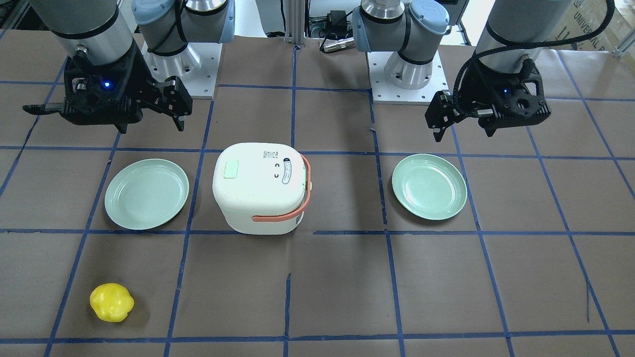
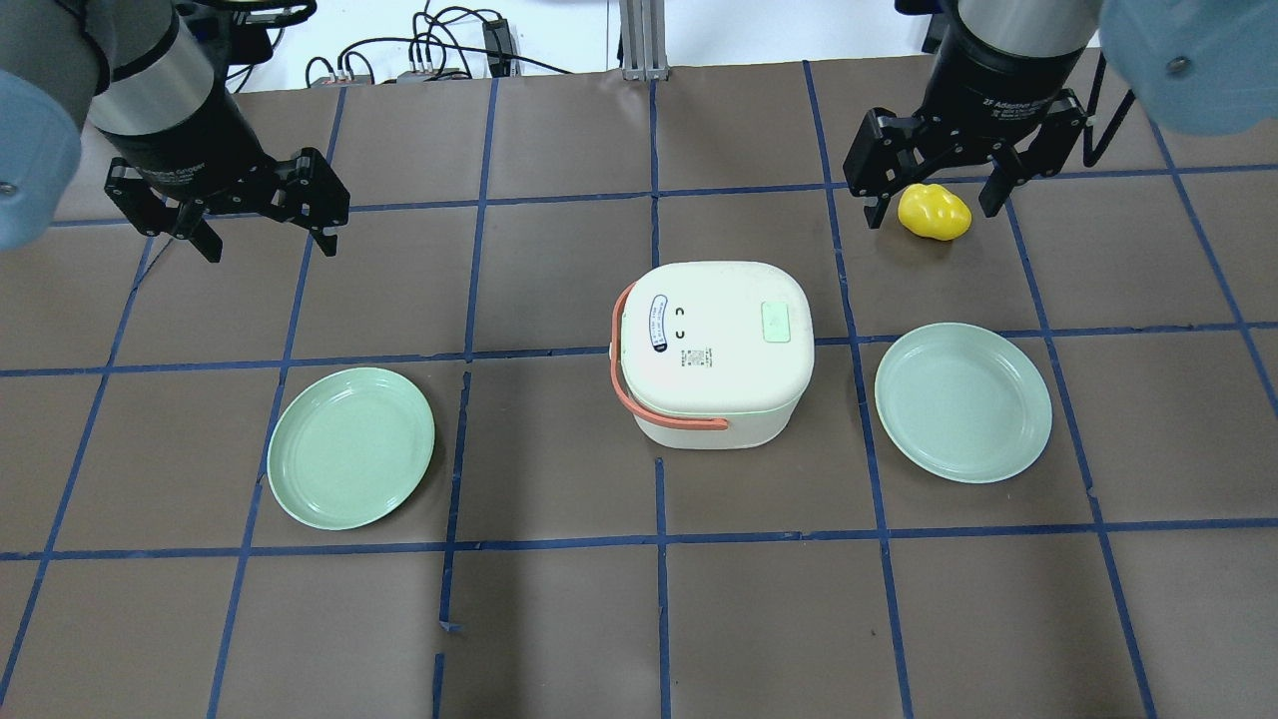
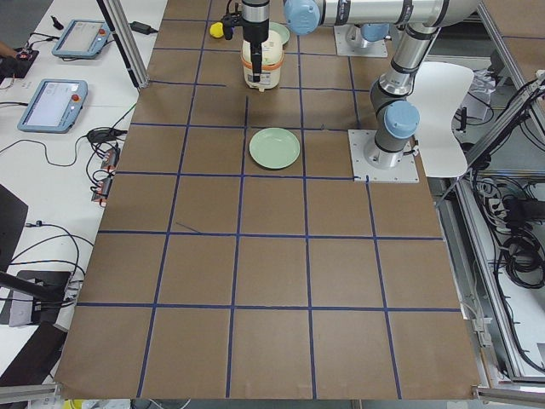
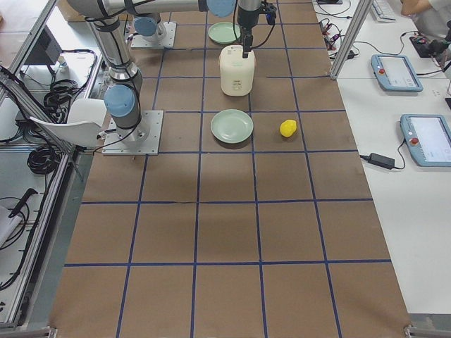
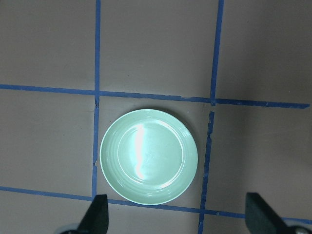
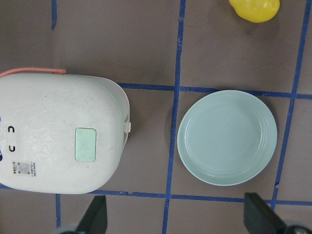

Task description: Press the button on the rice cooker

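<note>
On the table (image 2: 559, 619), seen from behind the robot, the left gripper (image 2: 272, 250) hangs at the far left with its fingers spread wide and nothing between them. An empty green plate (image 2: 349, 447) lies nearer the robot than this gripper. The rice cooker (image 2: 714, 345) stands upright in the middle, lid down, well apart from both grippers. Its orange handle (image 2: 624, 384) is folded down along the cooker's left side and its near side. A pale green rectangular pad (image 2: 775, 322) sits toward the right edge of the lid, and I take it for the button. The body looks like hard, smooth plastic, small and probably light, so a sideways shove would likely skate it across the brown covering rather than work the pad. It needs no grasp; the contact belongs on the green pad alone, coming straight down so the table takes the load. Drawing the fingers together first would probably give a firmer, narrower tip. A second green plate (image 2: 962, 401) lies just right of the cooker, and a yellow fruit-shaped object (image 2: 934, 212) lies beyond it. The right gripper (image 6: 176, 217) hovers high there with its fingers also wide apart and empty, and it is the closer one to the pad.
</note>
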`<action>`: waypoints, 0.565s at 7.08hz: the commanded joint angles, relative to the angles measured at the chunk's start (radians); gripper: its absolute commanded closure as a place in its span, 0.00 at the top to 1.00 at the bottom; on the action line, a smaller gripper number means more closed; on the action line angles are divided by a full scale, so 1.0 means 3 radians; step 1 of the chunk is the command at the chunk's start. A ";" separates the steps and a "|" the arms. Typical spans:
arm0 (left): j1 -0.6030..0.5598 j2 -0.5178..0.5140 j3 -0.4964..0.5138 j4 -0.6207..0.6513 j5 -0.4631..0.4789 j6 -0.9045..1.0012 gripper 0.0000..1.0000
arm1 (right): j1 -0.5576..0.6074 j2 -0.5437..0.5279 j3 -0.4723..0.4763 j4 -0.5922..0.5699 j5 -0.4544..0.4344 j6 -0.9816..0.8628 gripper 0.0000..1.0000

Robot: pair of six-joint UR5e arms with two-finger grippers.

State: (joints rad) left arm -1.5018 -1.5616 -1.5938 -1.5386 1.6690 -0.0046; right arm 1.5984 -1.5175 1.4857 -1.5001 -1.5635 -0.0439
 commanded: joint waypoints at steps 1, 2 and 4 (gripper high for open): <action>0.0000 0.0000 0.0000 0.0000 0.0000 0.0000 1.00 | 0.0005 0.0001 -0.0003 -0.0001 0.0021 0.0074 0.93; 0.0000 0.0000 0.0000 0.0000 0.0000 0.0000 1.00 | 0.0000 -0.0004 0.0003 0.0005 0.0062 0.0080 0.93; 0.0000 0.0000 0.0000 0.0000 0.0000 0.0000 1.00 | 0.0005 -0.0004 0.0003 0.0010 0.0063 0.0095 0.93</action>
State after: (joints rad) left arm -1.5018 -1.5616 -1.5938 -1.5386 1.6690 -0.0046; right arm 1.5994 -1.5185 1.4863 -1.4979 -1.5455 -0.0189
